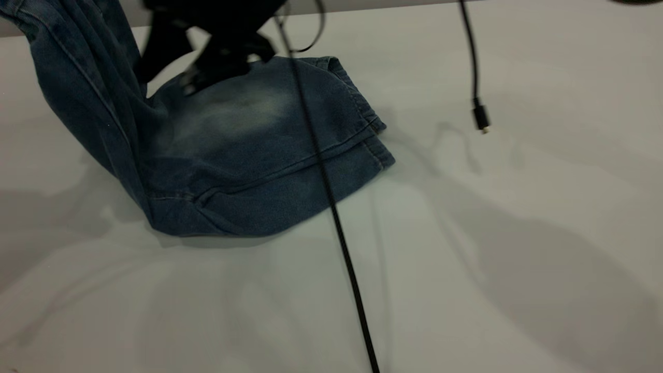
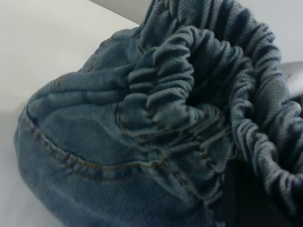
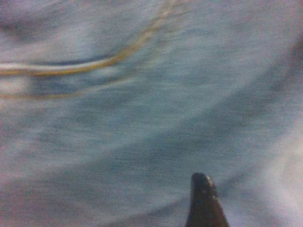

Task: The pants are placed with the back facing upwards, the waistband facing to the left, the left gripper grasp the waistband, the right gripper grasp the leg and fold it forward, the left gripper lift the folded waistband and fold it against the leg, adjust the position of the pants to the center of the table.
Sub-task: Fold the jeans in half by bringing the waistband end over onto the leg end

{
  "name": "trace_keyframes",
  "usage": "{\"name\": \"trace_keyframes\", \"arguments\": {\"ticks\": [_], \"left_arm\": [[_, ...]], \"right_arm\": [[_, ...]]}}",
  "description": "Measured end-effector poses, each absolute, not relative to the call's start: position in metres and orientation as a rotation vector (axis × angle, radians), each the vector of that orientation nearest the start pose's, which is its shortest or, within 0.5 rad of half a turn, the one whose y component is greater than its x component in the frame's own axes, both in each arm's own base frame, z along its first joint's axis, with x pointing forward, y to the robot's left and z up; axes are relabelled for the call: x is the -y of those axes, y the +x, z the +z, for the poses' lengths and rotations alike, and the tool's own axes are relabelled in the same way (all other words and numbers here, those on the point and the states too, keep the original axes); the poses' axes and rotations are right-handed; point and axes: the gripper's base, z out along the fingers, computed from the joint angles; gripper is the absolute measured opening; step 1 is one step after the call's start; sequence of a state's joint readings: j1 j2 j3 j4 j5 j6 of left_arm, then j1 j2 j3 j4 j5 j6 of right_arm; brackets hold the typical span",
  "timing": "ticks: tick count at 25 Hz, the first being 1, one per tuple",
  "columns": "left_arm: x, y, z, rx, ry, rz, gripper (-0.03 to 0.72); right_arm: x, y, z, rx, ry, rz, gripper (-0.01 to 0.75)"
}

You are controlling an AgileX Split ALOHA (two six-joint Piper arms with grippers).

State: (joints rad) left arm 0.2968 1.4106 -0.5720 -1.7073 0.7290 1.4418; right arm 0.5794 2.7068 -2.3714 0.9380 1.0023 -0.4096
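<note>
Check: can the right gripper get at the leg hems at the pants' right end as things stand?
Probably yes. The right gripper sits low over the folded pants, and the hems lie flat and uncovered on the table; only a thin black cable crosses nearby.

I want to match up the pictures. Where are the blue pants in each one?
Exterior view: the pants lie folded at upper left, one end lifted off the table.
Left wrist view: the ruched waistband fills the frame.
Right wrist view: close-up denim with orange stitching.
Shared landmark: the blue denim itself.

You've got the waistband (image 2: pixel 199 94) bunched up right at the lens. Below it, the pants (image 2: pixel 85 137) show a curved seam over the table (image 2: pixel 33 42).
</note>
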Motion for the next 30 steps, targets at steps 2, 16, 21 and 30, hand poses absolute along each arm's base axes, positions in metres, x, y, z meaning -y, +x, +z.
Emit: {"name": "trace_keyframes", "arguments": {"ticks": [2,16,21,30], "left_arm": [[-0.010,0.255,0.215,-2.109,-0.197,-0.797,0.172],[0.048,0.267,0.218,-2.169,0.047,-0.703,0.172],[0.061,0.275,0.216,-2.183,0.096,-0.695,0.172],[0.063,0.289,0.217,-2.177,0.112,-0.692,0.172]], "right_arm": [[-0.342,0.441,0.105,-2.582,-0.764,1.172,0.381],[-0.301,0.458,0.075,-2.768,-0.759,0.755,0.381],[-0.301,0.457,0.064,-2.790,-0.755,0.759,0.381],[-0.295,0.460,0.075,-2.789,-0.766,0.743,0.381]]}}
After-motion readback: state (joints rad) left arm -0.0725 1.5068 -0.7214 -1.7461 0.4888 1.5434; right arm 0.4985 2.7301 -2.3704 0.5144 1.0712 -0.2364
